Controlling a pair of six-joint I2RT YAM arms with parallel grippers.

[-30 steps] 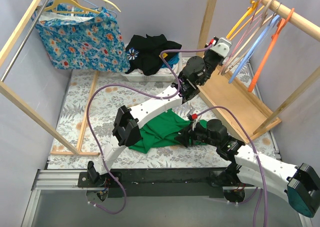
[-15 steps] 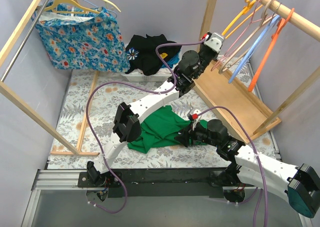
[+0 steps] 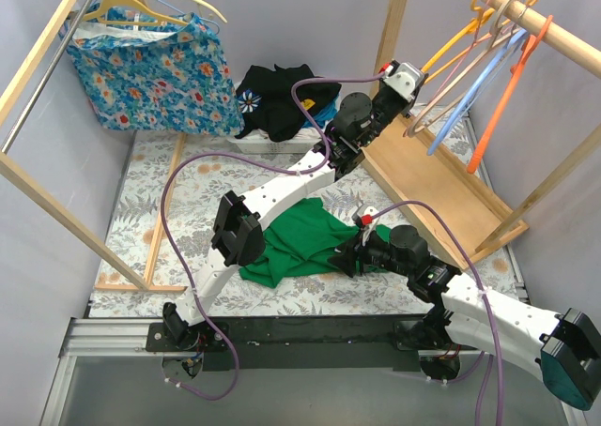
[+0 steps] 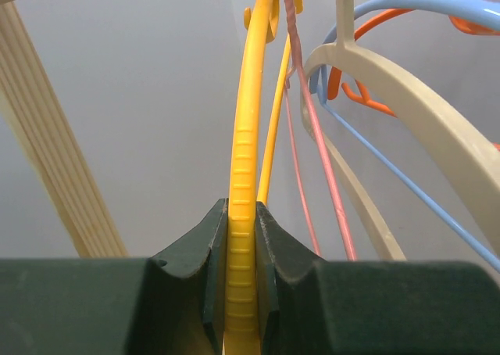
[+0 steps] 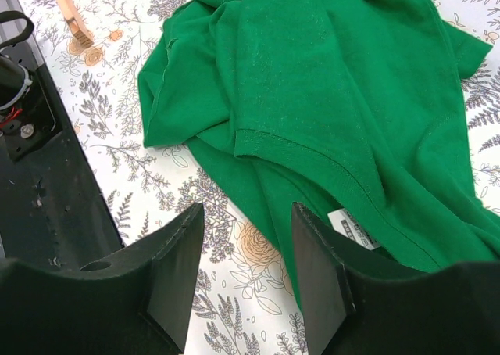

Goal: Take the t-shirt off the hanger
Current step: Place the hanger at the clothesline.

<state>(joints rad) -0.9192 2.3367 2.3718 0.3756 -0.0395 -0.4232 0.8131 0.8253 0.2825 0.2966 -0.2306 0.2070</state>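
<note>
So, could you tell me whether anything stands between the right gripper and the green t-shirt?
Nothing visible does: the right gripper is open, and the green t-shirt lies uncovered on the table in front of it.

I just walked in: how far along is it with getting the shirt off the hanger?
Mostly done: the green t-shirt lies crumpled on the table, no hanger in it. In hand: the left gripper clamps the yellow hanger among other hangers on the rail; the right gripper hovers open over the shirt. Left: probably just letting go.
</note>
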